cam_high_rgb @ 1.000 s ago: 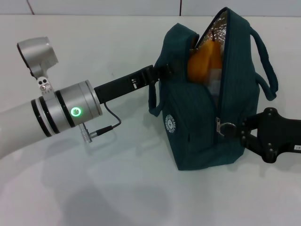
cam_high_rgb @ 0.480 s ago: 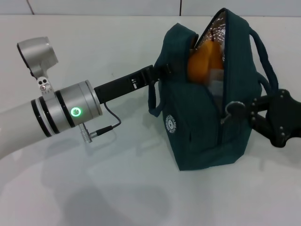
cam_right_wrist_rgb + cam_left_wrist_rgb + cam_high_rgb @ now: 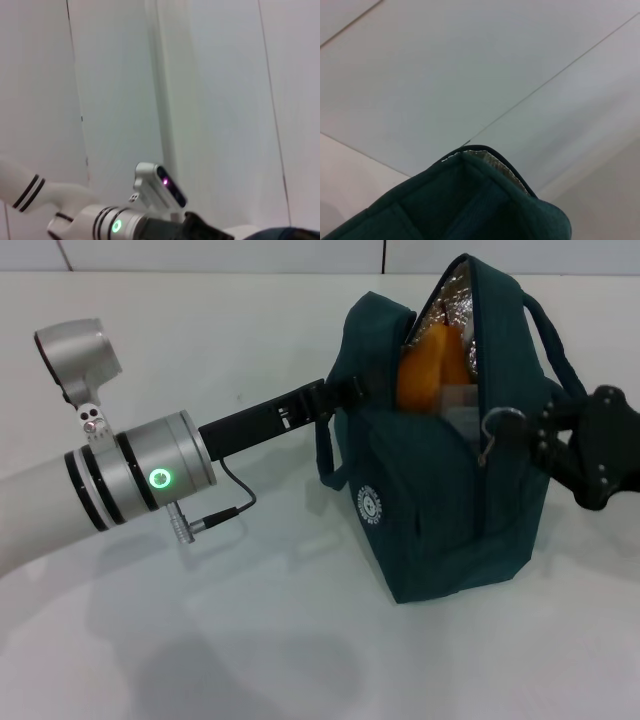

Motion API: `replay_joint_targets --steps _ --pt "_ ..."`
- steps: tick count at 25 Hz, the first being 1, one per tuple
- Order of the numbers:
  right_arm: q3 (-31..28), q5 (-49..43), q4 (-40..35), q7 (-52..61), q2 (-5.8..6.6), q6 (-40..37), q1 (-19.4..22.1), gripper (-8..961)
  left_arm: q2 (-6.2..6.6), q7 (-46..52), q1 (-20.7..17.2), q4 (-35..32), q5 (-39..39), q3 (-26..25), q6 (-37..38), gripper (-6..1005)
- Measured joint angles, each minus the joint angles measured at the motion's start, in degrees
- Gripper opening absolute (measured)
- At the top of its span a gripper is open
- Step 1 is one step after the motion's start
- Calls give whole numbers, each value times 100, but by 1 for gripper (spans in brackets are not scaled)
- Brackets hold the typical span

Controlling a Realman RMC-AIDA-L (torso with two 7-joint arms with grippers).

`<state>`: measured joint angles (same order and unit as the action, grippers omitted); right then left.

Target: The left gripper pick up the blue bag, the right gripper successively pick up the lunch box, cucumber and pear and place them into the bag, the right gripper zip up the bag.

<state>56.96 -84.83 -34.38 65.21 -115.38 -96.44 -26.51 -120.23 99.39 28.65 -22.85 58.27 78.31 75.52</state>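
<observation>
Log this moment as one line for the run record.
stage: zipping | right claw: shut on zipper ring | left claw: gripping bag edge | pear: inside | bag: partly open

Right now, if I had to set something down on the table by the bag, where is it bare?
The table is bare in front of the blue bag, and behind the left arm toward the wall. It is crowded beside the bag: the left tool grips one end, and the right tool holds the zipper ring.

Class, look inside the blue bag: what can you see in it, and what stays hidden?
Through the blue bag opening show the orange-yellow pear, silver foil lining and a clear plastic corner, probably the lunch box. No cucumber shows; fabric covers the lower interior.
</observation>
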Motion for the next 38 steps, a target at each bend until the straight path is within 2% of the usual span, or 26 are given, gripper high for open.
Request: replay_joint_targets --steps 16,28,34,36,38 --pt "44 130 515 -176 -47 442 -521 19 2 -263 -14 0 64 25 141 61" --pt "88 130 573 -185 -45 393 -517 21 8 -788 -165 2 -14 76 368 66" --pt "96 128 575 -185 -46 358 -518 22 17 -1004 -245 67 -299 50 369 157" --pt "96 127 590 -185 -46 331 -522 22 21 -1107 -269 94 -387 49 369 359" --pt "97 126 607 -185 -46 308 -525 22 26 -1211 -294 98 -458 47 369 440"
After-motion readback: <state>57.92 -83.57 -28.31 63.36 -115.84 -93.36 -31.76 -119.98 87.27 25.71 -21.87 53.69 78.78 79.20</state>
